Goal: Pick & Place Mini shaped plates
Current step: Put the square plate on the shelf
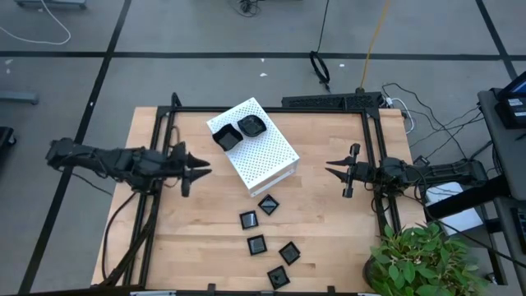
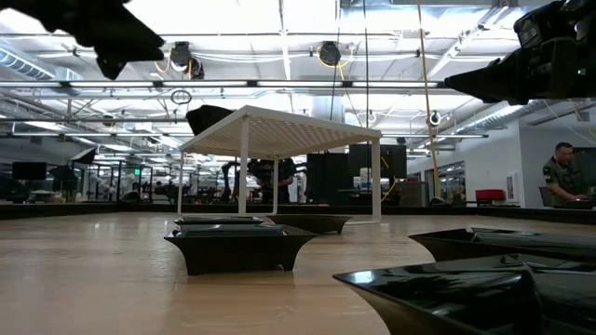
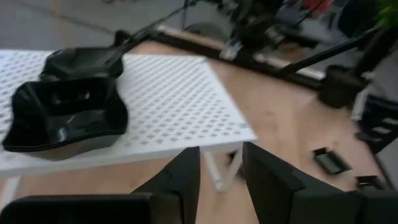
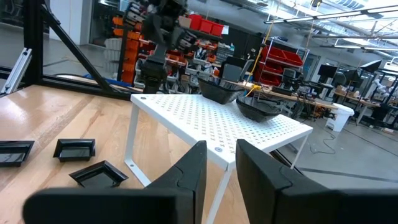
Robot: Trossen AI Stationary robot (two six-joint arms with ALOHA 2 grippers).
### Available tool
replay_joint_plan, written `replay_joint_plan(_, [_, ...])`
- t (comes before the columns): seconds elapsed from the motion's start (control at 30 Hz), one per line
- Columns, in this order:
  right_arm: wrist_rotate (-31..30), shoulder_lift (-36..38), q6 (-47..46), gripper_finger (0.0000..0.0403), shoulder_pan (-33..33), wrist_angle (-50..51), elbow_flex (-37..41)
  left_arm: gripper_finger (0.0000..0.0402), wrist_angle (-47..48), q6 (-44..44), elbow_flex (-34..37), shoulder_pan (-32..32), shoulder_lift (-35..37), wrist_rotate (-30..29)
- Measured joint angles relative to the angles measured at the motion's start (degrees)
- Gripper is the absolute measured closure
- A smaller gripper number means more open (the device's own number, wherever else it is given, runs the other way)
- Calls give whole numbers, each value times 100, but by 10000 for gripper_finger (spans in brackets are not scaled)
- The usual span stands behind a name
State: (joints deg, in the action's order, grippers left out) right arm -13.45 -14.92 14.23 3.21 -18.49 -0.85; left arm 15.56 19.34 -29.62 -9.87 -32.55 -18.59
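The left gripper (image 1: 200,170) hung over the table (image 1: 181,238) just left of the white box (image 1: 267,156), its jaws a narrow gap apart and holding nothing. Two plates (image 1: 238,131) sat on the box's top at its far corner; five more plates (image 1: 267,238) lay loose on the table in front of the box. The right gripper (image 1: 337,170) waited right of the box, its jaws likewise slightly spread and empty.

The plates looked light, stiff and glossy, so probably slippery and perhaps breakable; a raised rim, pinched across its thin wall, seemed the surest hold.

The high view alone showed all seven plates and both arms. The left wrist view showed the deep, wavy walls of a plate (image 3: 65,118) on the box. The low view revealed how shallow the table plates (image 2: 240,247) were.
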Motion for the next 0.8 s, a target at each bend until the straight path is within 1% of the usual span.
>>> replay_joint_plan(0.07, [0,0,-1,330,1,1,1,280,-228,-45,239,-285,255,-198])
replay_joint_plan(0.2, [0,0,-1,330,0,0,-1,280,-215,-210,475,-683,590,-599])
replay_joint_plan(0.33, [0,0,1,330,1,1,-1,280,-189,-537,577,-917,835,-703])
replay_joint_plan(0.5, [0,2,-1,330,0,-1,0,280,-184,-708,688,-989,1037,-867])
replay_joint_plan(0.63, [0,2,1,330,1,-1,-1,280,-213,-709,973,-989,1266,-909])
replay_joint_plan(0.8, [0,0,17,330,0,-3,-1,280,-205,-560,1269,-987,1608,-1106])
